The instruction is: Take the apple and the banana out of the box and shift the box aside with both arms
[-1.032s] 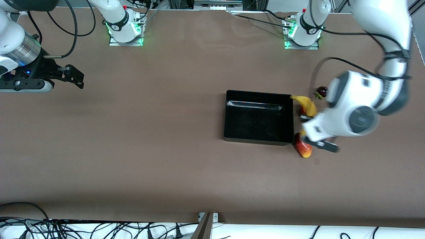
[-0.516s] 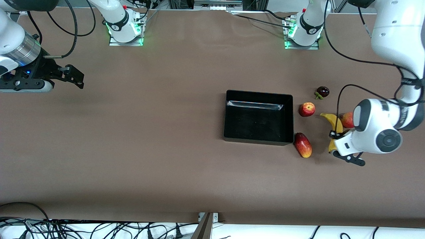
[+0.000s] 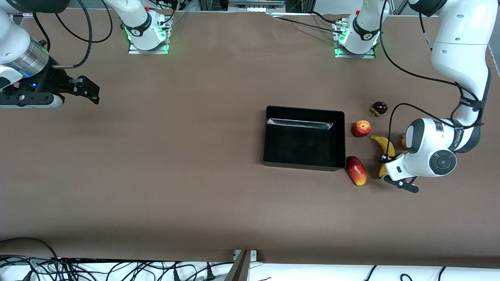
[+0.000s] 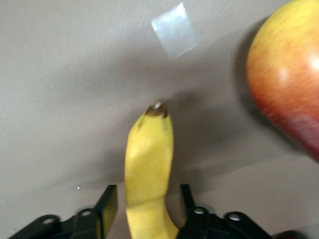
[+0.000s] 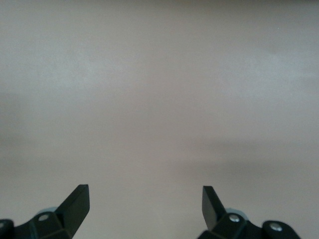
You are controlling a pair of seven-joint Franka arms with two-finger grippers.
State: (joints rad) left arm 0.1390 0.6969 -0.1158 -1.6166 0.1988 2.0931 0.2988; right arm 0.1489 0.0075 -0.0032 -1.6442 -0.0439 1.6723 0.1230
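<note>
Your left end effector [image 4: 148, 194] is open, its black fingers [image 4: 108, 201] straddling the one smooth, curved yellow banana [image 3: 381, 142] without gripping it, on the matte brown counter [image 3: 195, 175] toward the left arm's end. A small, round red apple with a yellowish patch [image 3: 361, 128] lies between that banana and the one glossy black rectangular plastic box [image 3: 265, 136], whose low walls hold nothing. Your right end effector [image 5: 144, 196] waits open over bare counter at the right arm's end.

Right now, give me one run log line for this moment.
left gripper: astride banana, fingers apart | right gripper: open, waiting over bare table | box: empty | apple: beside box
</note>
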